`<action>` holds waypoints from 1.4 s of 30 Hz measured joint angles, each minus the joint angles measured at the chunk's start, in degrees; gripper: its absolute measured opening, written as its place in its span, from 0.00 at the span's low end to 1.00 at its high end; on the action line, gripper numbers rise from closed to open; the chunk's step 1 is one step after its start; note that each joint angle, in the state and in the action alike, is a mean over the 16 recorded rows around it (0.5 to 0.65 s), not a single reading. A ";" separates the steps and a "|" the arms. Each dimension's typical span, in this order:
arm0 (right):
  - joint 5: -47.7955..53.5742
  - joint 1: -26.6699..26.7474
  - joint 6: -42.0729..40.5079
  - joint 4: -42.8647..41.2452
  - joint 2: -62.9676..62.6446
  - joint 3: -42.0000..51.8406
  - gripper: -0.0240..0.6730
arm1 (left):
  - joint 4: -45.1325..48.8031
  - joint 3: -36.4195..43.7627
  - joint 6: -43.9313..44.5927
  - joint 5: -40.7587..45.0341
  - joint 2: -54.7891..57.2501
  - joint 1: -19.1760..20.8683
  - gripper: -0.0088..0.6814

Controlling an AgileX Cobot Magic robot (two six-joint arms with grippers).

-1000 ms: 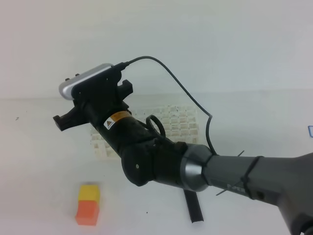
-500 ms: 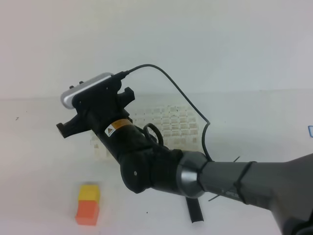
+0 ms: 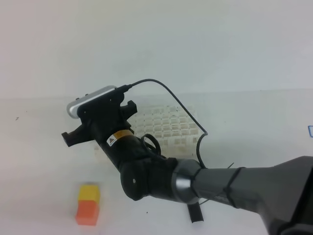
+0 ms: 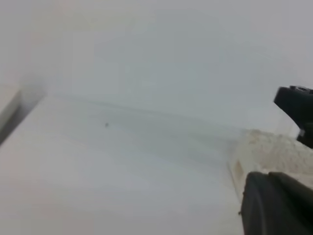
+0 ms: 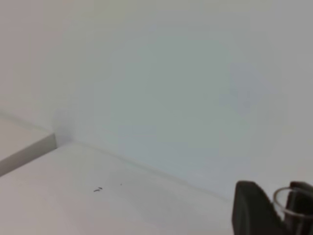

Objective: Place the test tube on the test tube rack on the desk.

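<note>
My right arm reaches across to the left, and its gripper (image 3: 88,128) hangs over the left end of the white test tube rack (image 3: 171,128) on the desk (image 3: 39,161). Its fingertips are hidden behind its own body there. In the right wrist view the gripper (image 5: 286,211) is shut on the test tube (image 5: 277,201), whose clear round rim shows beside a black finger (image 5: 249,210). The left wrist view shows a corner of the rack (image 4: 274,154) with dark parts of the right arm (image 4: 296,105) over it. My left gripper is out of view.
A yellow-and-orange block (image 3: 88,203) stands at the front left of the desk. A black stick (image 3: 195,213) lies partly under the right arm near the front. A cable (image 3: 181,103) loops from the wrist camera (image 3: 93,100) over the rack.
The right gripper has come down and a little to the right over the rack's left end, still holding the tube.
</note>
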 joint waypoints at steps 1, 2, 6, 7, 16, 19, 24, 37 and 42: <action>-0.10 0.03 0.05 0.14 0.19 0.00 0.21 | -1.67 0.95 1.85 -0.74 0.00 0.00 0.01; -0.20 0.06 0.10 0.26 0.39 0.00 0.21 | -3.36 1.97 3.67 -1.54 0.00 0.00 0.01; -0.60 0.20 0.23 0.65 1.27 0.00 0.21 | -8.31 5.44 9.11 -3.82 0.00 0.00 0.01; -0.72 0.24 0.25 0.73 1.49 0.00 0.21 | -8.92 6.08 9.92 -4.07 0.00 0.00 0.01; -1.85 0.61 0.22 1.80 3.08 -0.02 0.21 | -10.55 9.01 13.61 -3.05 0.01 0.00 0.01; -2.09 0.71 0.15 2.24 3.38 -0.04 0.21 | -10.55 8.84 13.81 -0.82 0.01 0.00 0.01; -2.06 0.85 -0.01 2.90 3.63 -0.07 0.23 | -10.50 8.71 13.57 2.11 -0.15 0.06 0.01; 0.51 0.98 -1.78 3.93 3.12 0.12 0.44 | -10.38 8.59 12.85 7.01 -5.21 0.58 0.01; 0.85 1.01 -3.58 3.42 0.76 0.22 0.49 | -10.46 8.82 12.37 7.98 -6.79 1.12 0.01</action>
